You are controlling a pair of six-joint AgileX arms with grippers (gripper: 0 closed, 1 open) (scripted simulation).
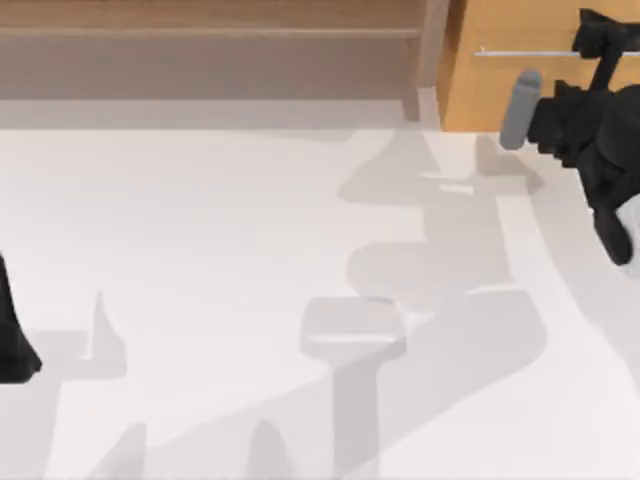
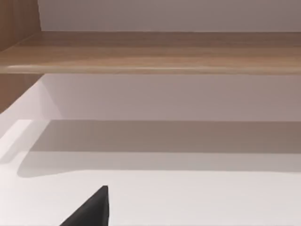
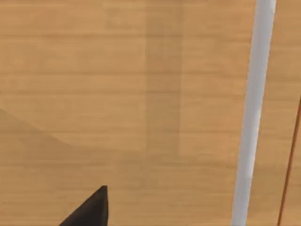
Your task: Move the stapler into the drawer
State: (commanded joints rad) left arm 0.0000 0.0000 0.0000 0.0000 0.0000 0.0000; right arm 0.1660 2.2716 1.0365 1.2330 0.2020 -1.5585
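Observation:
A pale grey blocky thing (image 1: 352, 330) lies on the white table near the middle front. It looks like the stapler and barely stands out among the shadows. The drawer (image 1: 500, 85) stands at the back right, its orange-tan wood front facing the table, with none of its inside showing. A thin silver bar handle (image 1: 520, 51) runs across the front. My right gripper (image 1: 598, 38) is up against the front at the handle's right end. The right wrist view shows the drawer front (image 3: 117, 103) and the handle (image 3: 251, 113) very close. My left arm (image 1: 12, 340) is parked at the table's left edge.
A long brown wooden shelf (image 1: 210, 40) runs along the back left, and the left wrist view faces this shelf (image 2: 155, 52). Its side post (image 1: 428, 60) stands just left of the drawer. Arm shadows cross the white table (image 1: 200, 230).

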